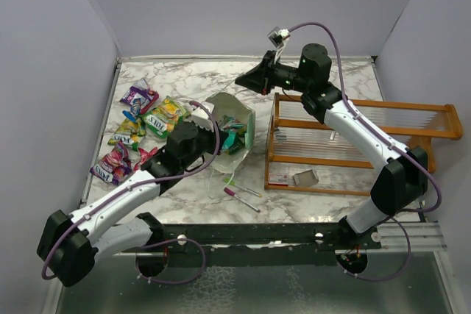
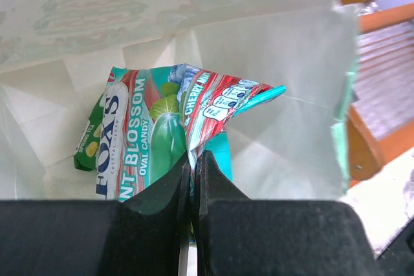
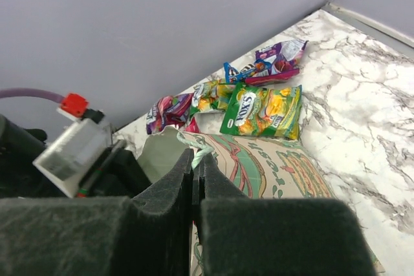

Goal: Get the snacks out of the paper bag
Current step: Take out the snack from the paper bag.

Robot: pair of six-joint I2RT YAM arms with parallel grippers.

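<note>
A loose heap of snacks (image 1: pixel 140 126) lies on the marble table (image 1: pixel 191 189) to the left of the paper bag (image 1: pixel 221 102), already outside it. In the heap a purple packet (image 1: pixel 138 95) is farthest from the bag's mouth, a green-and-yellow packet (image 1: pixel 165 115) is closest to the bag, and a pink packet (image 1: pixel 110 163) sits at the near end.

The left gripper (image 1: pixel 219 143) reaches into the bag's open mouth from the left. In the left wrist view its fingers (image 2: pixel 174 192) are pressed together, pinching the lower edge of a teal-and-red packet (image 2: pixel 155 134) that lies inside the bag against the cream inner wall. A smaller yellow-green packet (image 2: pixel 90 143) peeks out behind it, also inside the bag.

The bag lies tilted on the table with its mouth turned toward the left arm and its patterned side facing the back wall. Two thin pens (image 1: pixel 243 200) lie on the table just in front of the bag, on its near side.

The right gripper (image 1: pixel 239 80) hangs over the far side of the bag. In the right wrist view its fingers (image 3: pixel 168 192) are closed tight against each other. A pale strand from the bag's rim runs up to their tips, but I cannot tell whether it is clamped.

An orange rack (image 1: pixel 360 104) stands to the right of the bag, just beside it.
</note>
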